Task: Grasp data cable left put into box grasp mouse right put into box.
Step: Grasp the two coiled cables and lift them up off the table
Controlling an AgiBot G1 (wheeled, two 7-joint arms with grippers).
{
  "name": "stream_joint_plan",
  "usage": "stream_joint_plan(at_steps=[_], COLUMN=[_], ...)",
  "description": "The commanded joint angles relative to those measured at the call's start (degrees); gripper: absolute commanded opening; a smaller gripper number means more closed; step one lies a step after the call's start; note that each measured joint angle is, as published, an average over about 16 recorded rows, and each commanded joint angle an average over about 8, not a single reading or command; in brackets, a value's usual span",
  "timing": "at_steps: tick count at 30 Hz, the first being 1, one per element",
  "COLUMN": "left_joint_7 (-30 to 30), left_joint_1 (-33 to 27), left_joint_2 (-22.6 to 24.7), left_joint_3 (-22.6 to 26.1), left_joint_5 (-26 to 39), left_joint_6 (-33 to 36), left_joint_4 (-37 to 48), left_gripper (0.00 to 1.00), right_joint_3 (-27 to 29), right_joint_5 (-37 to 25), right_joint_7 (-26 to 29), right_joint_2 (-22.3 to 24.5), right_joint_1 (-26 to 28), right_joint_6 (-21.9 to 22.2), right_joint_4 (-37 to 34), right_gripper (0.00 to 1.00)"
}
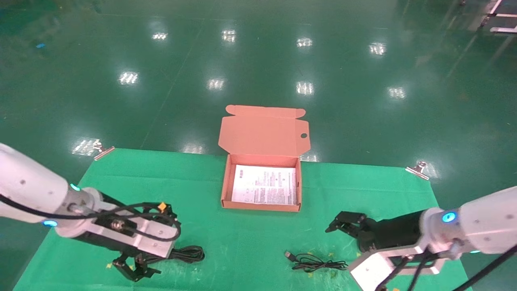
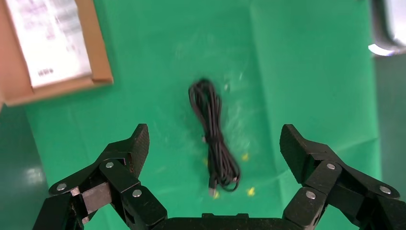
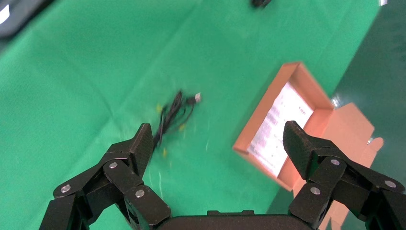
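The data cable (image 2: 213,134) lies coiled on the green table (image 1: 250,242), left of the open box (image 1: 261,204), under the wide-open left gripper (image 2: 214,143). The right gripper (image 3: 218,143), also wide, hovers near what looks like the mouse's cord (image 1: 315,262).

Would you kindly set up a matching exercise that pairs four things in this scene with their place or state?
Things:
1. box
2. data cable
3. sheet
4. left end effector

Places or states:
a. open, above the data cable
b. lying flat in the box
c. lid folded back
d. wound in a bundle on the cloth

Pairs: 1-c; 2-d; 3-b; 4-a
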Motion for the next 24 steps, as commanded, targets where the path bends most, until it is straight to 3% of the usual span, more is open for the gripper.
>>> stream_joint_plan(at_steps=[1,11,17,24], left_joint_7=[0.5,0.6,0.7,6.0], left_joint_1=[-0.8,4.6,6.5,5.8], left_joint_2=[1.5,6.3,10.5,15.4], left_joint_3=[1.9,5.0,4.4,3.5], left_joint_5=[3.6,12.4,12.8,11.4], left_joint_6=[-0.7,-10.5,-16.8,-21.1], left_joint_4=[0.1,8.2,20.4,37.2], left_gripper=[1.0,1.0,1.0,1.0], right_joint_3=[-1.2,-4.4,-4.6,-5.3], right_joint_5=[-3.2,-13.9,-15.6,-17.1], right_joint_7=[-0.5,8.0,10.8,8.3], right_joint_2=[-1.0,-6.0,-10.8,-17.2], right_joint_1=[-0.3,-5.3,-5.8,-4.5], right_joint_6=[1.5,8.6,12.7,17.6], right_joint_4=[0.0,-5.3,-16.0,-28.9], right_gripper=[1.0,1.0,1.0,1.0])
